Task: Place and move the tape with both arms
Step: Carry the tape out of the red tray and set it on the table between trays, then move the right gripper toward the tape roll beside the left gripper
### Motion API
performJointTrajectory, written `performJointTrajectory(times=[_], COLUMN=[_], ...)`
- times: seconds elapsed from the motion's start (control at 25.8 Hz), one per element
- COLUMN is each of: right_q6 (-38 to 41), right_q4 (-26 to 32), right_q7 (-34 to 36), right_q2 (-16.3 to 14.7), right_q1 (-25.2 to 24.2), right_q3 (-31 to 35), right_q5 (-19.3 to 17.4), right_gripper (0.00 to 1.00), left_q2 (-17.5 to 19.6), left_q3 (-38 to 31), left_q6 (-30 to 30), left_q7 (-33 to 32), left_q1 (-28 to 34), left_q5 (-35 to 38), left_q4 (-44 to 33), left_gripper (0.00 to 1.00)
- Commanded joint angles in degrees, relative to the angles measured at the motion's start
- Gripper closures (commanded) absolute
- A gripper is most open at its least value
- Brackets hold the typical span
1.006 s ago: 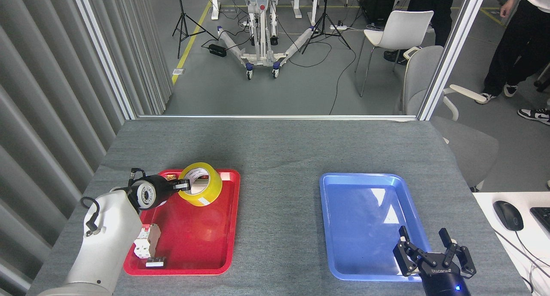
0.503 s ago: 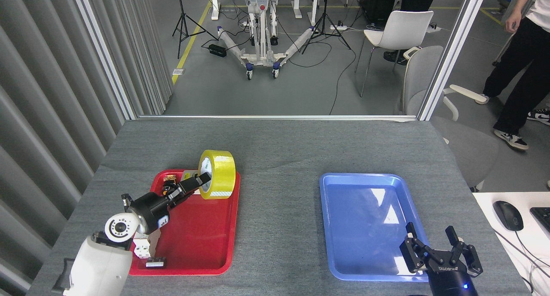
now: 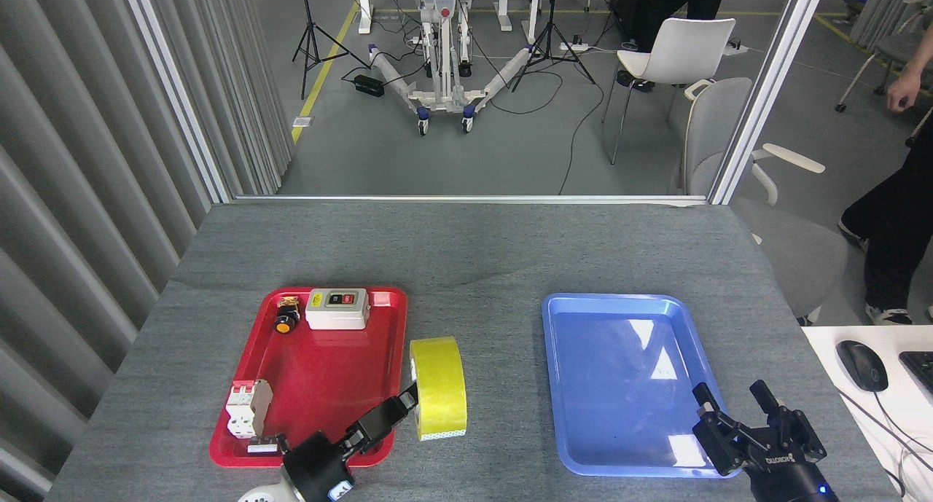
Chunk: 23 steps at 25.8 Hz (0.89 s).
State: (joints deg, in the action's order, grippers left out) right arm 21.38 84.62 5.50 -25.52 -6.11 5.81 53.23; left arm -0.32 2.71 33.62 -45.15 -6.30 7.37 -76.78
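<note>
Head view: left end effector grips tape (upright).

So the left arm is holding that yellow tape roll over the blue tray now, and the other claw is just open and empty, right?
Not quite. In the head view the left gripper holds the tape just right of the red tray, over the table, well short of the blue tray. The right gripper is indeed open and empty.
</note>
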Motion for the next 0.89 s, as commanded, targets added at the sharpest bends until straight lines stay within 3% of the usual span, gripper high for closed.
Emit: performJointTrajectory(times=[0.0,0.19,0.35,0.5,0.58,0.74,0.85], right_q6=[4.5,2.1,0.6,5.2,7.3,3.5,-1.4], right_q4=[-2.3,-2.7,-2.7,-2.3,-2.3,-3.3,-5.1], right_q7=[-4.3,-19.4,-28.2,-31.2,-32.4,-35.3,-41.8], right_q2=[-3.1,-6.4,-10.1,-15.4,-16.6,-13.6,-7.0], right_q1=[0.3,2.6,4.1,4.5,4.5,8.0,9.9], right_q3=[-1.9,-3.3,-7.9,-16.0,-18.0,-14.2,-4.6], right_q5=[-15.0,-38.3,-51.8,-60.5,-64.7,-67.0,-66.1], right_gripper=[0.0,0.0,0.0,0.0,0.0,0.0,0.0], left_q2=[-0.8,-1.8,-2.1,-2.2,-2.1,-2.2,-2.4], left_q3=[3.0,3.3,3.6,4.2,4.2,4.2,4.2], left_q6=[0.4,0.4,0.5,0.5,0.6,0.5,0.5], left_q7=[-0.3,-0.2,-0.3,-0.2,-0.2,-0.2,0.0], left_q1=[1.7,1.5,1.3,0.7,0.0,-1.3,-2.4], left_q5=[0.5,2.1,4.4,4.3,4.3,4.4,4.4], left_q4=[-2.1,-2.4,-1.9,-1.7,-1.4,0.3,1.9], left_gripper=[0.96,0.96,0.95,0.94,0.95,0.95,0.95])
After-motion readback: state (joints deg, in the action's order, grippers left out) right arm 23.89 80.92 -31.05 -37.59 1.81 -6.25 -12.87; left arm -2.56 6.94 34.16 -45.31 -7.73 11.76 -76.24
